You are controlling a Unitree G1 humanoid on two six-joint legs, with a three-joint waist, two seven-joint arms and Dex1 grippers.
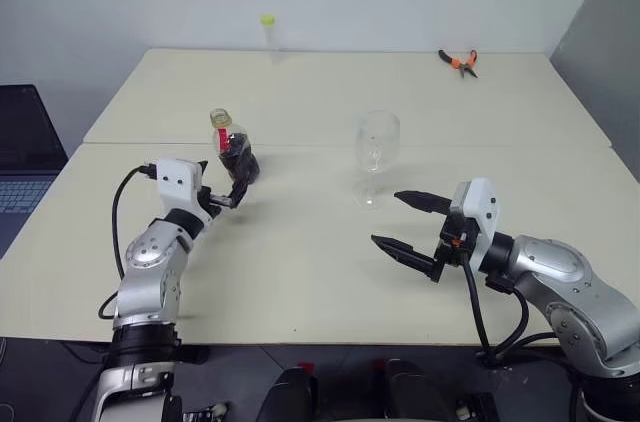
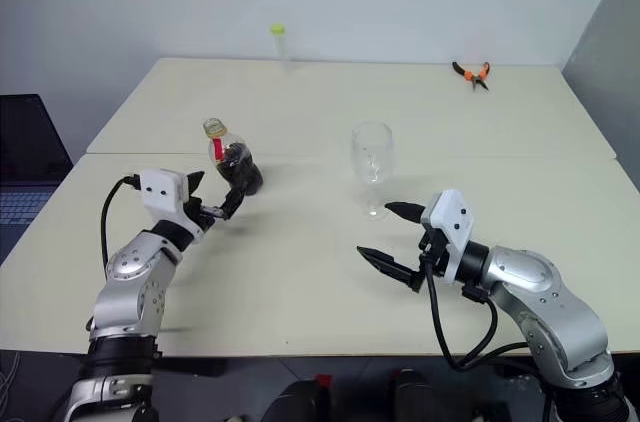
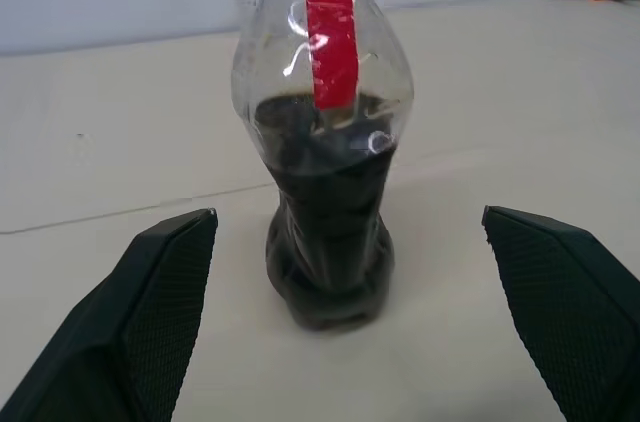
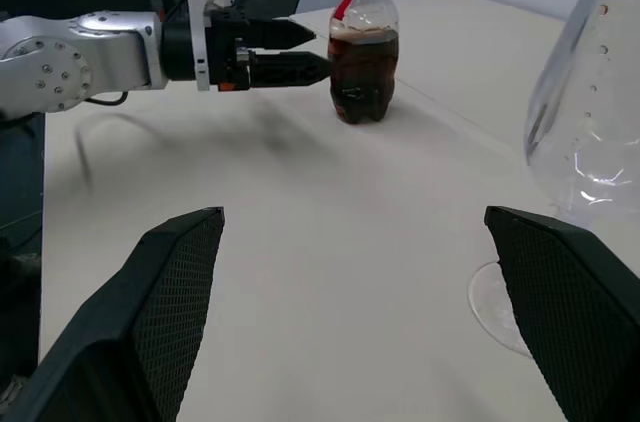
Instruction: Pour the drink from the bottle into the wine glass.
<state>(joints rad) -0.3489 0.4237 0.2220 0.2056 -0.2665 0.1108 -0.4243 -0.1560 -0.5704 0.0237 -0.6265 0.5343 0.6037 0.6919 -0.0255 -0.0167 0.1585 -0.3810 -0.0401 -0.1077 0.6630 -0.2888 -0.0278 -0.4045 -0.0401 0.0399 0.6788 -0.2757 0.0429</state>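
The bottle [image 1: 234, 149] stands upright on the bench [image 1: 300, 262], dark drink [image 3: 330, 232] filling its lower body, and the left gripper [image 1: 228, 194] sits just short of it with its fingers spread wide and empty, touching nothing. From that gripper the bottle is at about 12 o'clock, centred in the gap in the left wrist view. The step in hand looks like the reach to grasp, and to do it well the gripper should slide forward level until the squat body is well between the fingers, then close low on the waist so the bottle does not tip. The wine glass [image 1: 376, 154] stands at 3 o'clock from the bottle, well apart. The right gripper [image 1: 408, 224] waits near the glass's foot, also spread and empty
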